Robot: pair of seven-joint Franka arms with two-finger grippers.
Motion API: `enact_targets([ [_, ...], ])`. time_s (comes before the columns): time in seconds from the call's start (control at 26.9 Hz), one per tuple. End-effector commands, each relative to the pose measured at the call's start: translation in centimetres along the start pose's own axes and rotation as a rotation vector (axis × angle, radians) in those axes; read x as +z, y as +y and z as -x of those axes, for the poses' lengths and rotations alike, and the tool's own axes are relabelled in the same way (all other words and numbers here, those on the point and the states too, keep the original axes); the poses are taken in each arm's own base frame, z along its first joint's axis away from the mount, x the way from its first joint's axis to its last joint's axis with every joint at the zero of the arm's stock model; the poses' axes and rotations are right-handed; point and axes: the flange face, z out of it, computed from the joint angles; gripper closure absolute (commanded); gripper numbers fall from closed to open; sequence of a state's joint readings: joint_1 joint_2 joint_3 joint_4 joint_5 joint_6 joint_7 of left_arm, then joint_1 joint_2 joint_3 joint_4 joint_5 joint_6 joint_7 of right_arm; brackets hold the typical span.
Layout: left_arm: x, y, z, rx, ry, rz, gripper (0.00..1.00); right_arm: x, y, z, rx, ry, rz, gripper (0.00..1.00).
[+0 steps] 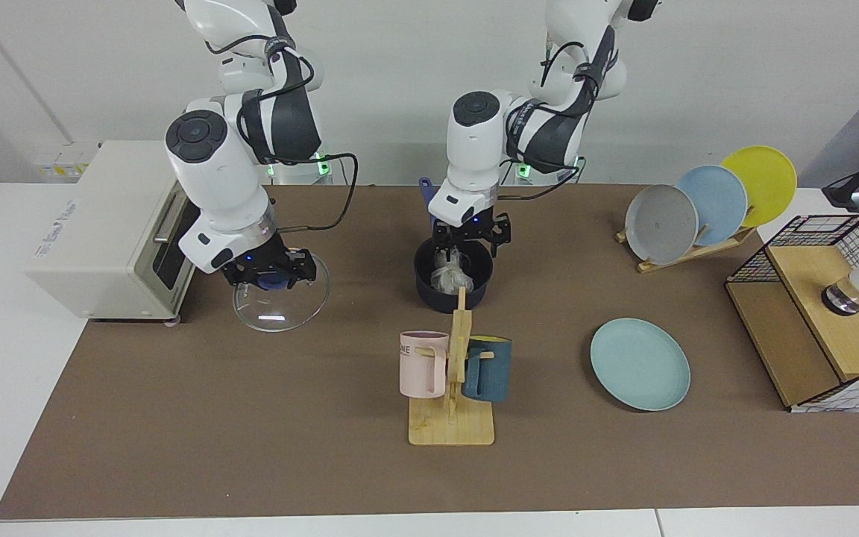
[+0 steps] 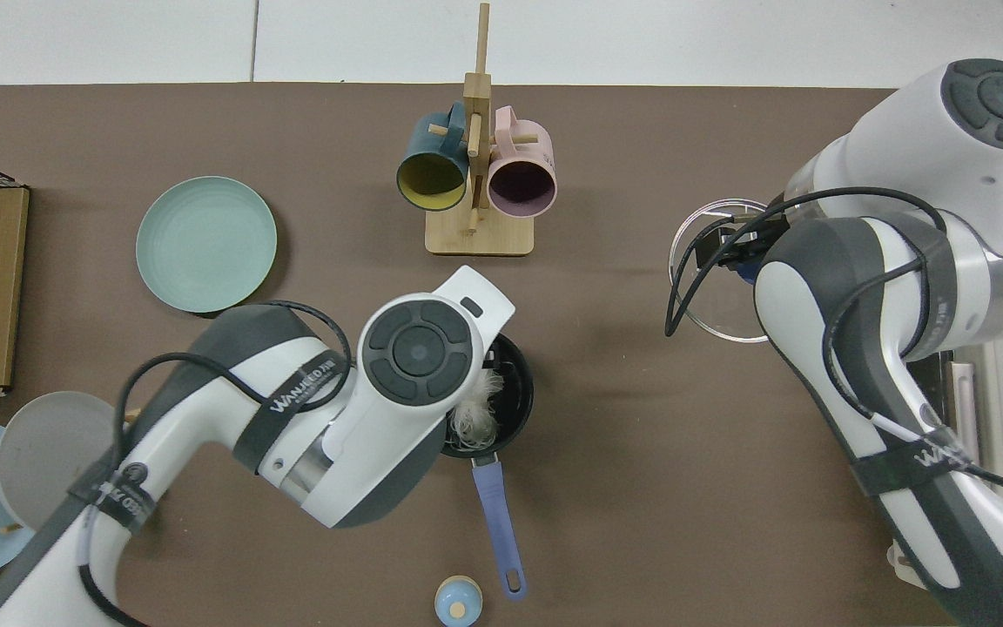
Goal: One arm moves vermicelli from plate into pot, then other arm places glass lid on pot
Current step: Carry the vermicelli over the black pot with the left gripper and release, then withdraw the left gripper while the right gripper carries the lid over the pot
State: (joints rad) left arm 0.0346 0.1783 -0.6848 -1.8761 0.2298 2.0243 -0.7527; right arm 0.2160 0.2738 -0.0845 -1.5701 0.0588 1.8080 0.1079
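Note:
The dark pot (image 1: pixel 452 289) stands mid-table with its blue handle (image 2: pixel 498 514) pointing toward the arms. A whitish bundle of vermicelli (image 1: pixel 449 275) lies inside it and also shows in the top view as vermicelli (image 2: pixel 474 419). My left gripper (image 1: pixel 471 239) hangs open just above the pot's rim, holding nothing. The teal plate (image 1: pixel 640 363) lies bare off to the side. My right gripper (image 1: pixel 269 278) is shut on the blue knob of the glass lid (image 1: pixel 284 304), which tilts high over the mat beside the toaster oven.
A wooden mug rack (image 1: pixel 453 388) with a pink and a teal mug stands in front of the pot. The toaster oven (image 1: pixel 105 235), a plate rack (image 1: pixel 698 212), a wire basket with a wooden box (image 1: pixel 821 321) and a small blue jar (image 2: pixel 458 601) ring the mat.

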Motion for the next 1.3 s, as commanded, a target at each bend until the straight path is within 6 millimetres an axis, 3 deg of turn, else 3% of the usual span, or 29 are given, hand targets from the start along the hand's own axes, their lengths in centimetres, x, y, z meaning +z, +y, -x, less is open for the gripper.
enact_targets([
  [0.0,-3.5,-4.4,-2.9,0.027,-0.069,0.001,0.00,0.2,0.0,0.7,-0.029,0.015,-0.003,1.00],
  [0.07,-4.1,-6.7,-3.4,0.043,-0.097,-0.014,0.00,0.8,-0.1,0.9,-0.027,0.010,-0.005,1.00],
  [0.3,-8.8,-14.8,-4.5,0.070,-0.109,0.091,0.00,1.5,-2.8,1.3,-0.011,0.018,-0.008,1.00],
  [0.48,-10.4,-21.2,-4.1,0.131,-0.166,0.080,0.00,2.2,-7.4,2.4,0.051,0.015,-0.019,1.00],
  [0.63,-10.3,-25.8,-4.3,0.156,-0.203,0.087,0.00,2.9,-10.7,4.0,0.096,0.025,-0.034,1.00],
  [0.89,-10.3,-30.6,-5.2,0.120,-0.174,0.075,0.00,5.1,-16.9,7.6,0.159,0.069,0.005,1.00],
  [1.26,-10.4,-35.1,-5.6,0.036,-0.159,0.068,0.00,7.3,-25.9,11.3,0.255,0.099,0.022,1.00],
])
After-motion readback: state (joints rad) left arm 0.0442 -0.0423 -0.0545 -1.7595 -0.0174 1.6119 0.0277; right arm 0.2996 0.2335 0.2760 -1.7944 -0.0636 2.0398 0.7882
